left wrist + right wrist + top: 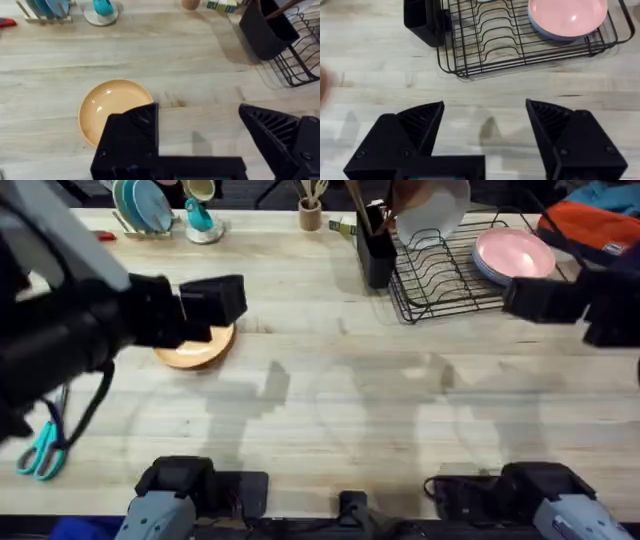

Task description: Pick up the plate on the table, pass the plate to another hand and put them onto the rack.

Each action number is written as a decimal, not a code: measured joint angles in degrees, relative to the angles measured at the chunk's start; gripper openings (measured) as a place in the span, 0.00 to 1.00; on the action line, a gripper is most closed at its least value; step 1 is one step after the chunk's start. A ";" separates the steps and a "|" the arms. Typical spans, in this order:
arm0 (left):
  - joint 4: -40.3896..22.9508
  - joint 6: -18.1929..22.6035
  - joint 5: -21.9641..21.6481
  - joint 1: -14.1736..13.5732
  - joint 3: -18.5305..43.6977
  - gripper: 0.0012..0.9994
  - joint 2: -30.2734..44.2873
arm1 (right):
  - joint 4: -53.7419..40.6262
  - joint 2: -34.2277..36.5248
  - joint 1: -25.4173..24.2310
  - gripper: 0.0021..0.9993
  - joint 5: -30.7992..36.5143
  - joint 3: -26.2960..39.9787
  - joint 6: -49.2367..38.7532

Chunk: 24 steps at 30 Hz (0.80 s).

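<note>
The left arm reaches in from the left, large and dark under the overhead camera, its left gripper point(200, 135) hanging with fingers spread wide, holding nothing, above the plate point(116, 109). The plate lies flat on the table point(330, 400), partly under one finger. The right gripper point(485, 127) hovers at the right side, also wide apart and empty, just before the rack point(520, 45). A pink plate lies on bluish ones in the rack. No writing can be read anywhere.
</note>
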 joint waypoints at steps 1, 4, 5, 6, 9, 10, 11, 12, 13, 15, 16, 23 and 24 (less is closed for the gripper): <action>-0.79 0.00 0.09 0.00 1.11 0.99 1.36 | -0.74 1.43 0.00 0.99 0.00 1.47 -0.37; -2.91 0.00 0.13 0.00 3.87 0.99 5.26 | -3.39 5.25 0.00 0.99 0.00 5.36 -1.33; -3.45 0.00 0.14 0.00 4.55 0.99 6.49 | -4.22 6.44 0.00 0.99 0.00 6.54 -1.57; -3.65 0.00 0.16 0.00 5.02 0.99 7.43 | -5.10 7.42 0.00 0.99 0.00 7.54 -1.68; -3.63 0.00 0.29 0.00 5.90 0.99 10.34 | -7.13 10.12 0.00 0.99 -0.02 10.08 -1.99; -3.63 0.00 0.31 0.00 5.92 0.99 10.91 | -7.48 10.83 0.00 0.99 -0.09 10.59 -2.00; -3.65 -0.02 0.29 0.00 5.92 0.99 11.94 | -7.77 11.71 0.00 0.99 -1.13 10.98 -2.01; -3.65 -0.02 0.29 0.00 5.92 0.99 12.00 | -7.92 11.79 0.00 0.99 -1.48 10.98 -2.01; -3.65 -0.02 0.29 0.00 5.92 0.99 12.01 | -8.03 11.80 0.00 0.99 -1.75 11.00 -2.01; -3.63 -0.02 0.29 0.00 5.92 0.99 11.99 | -8.05 11.80 0.00 0.99 -2.18 11.00 -2.01; -3.59 -0.02 0.29 0.00 5.92 0.99 12.00 | -8.05 11.80 0.00 0.99 -2.38 11.00 -2.01; -3.52 -0.02 -0.20 0.00 5.92 0.99 12.01 | -8.07 11.80 0.00 0.99 -2.77 11.02 -1.99; -3.50 -0.02 -1.01 0.00 5.92 0.99 12.01 | -8.05 11.80 0.00 0.99 -2.80 11.02 -1.97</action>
